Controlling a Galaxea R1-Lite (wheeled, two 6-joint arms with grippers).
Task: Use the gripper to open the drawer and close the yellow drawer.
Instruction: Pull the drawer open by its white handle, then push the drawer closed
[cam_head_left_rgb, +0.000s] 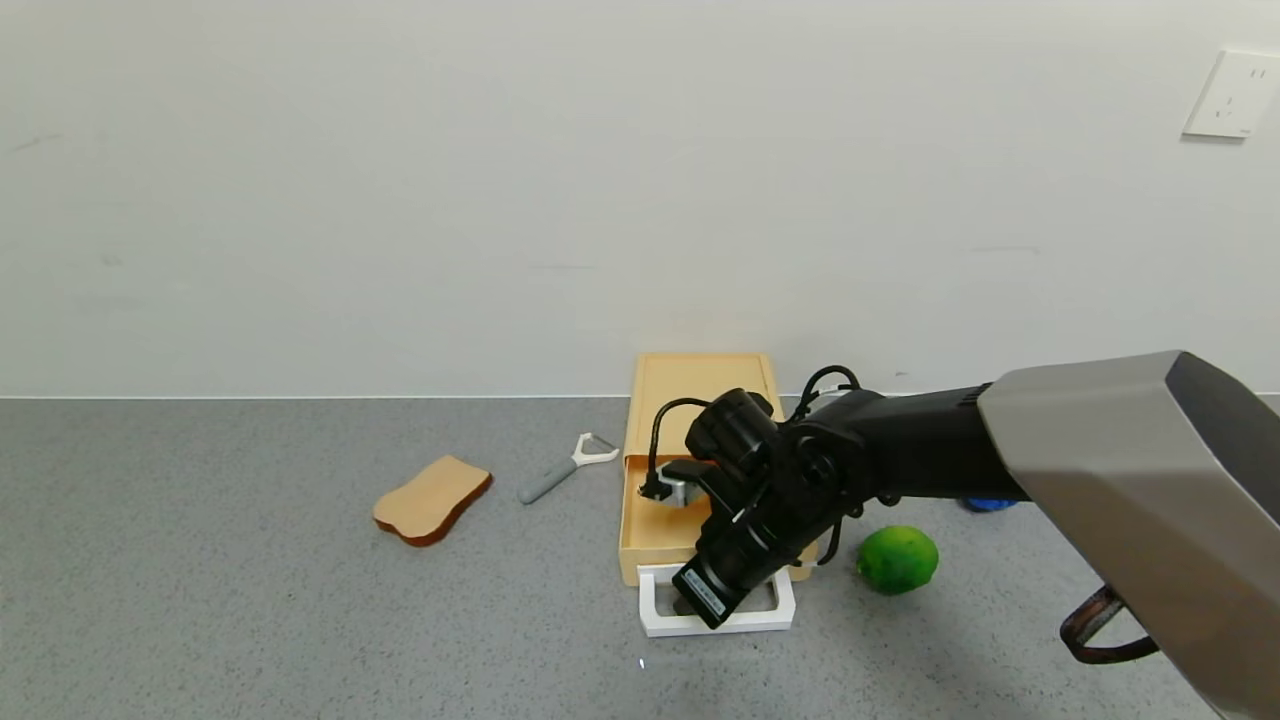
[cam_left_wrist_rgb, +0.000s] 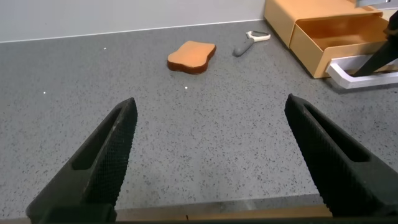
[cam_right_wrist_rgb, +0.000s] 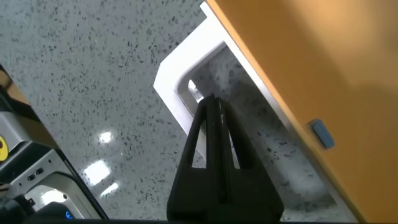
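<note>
Your right gripper (cam_head_left_rgb: 690, 603) has its fingers (cam_right_wrist_rgb: 214, 134) pressed together, holding nothing, tips inside the white loop handle (cam_head_left_rgb: 716, 622) of the drawer (cam_head_left_rgb: 660, 520), which sits pulled out beside the lime (cam_head_left_rgb: 897, 560); your left gripper (cam_left_wrist_rgb: 217, 162) hangs released, well apart

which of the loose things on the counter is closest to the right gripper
The green lime, lying just beside the right gripper at the drawer handle. The peeler and bread slice lie farther off.

Plain white wall (cam_head_left_rgb: 500, 200), white socket plate (cam_head_left_rgb: 1230, 95) upper right; grey speckled countertop (cam_head_left_rgb: 250, 600) meets wall
</note>
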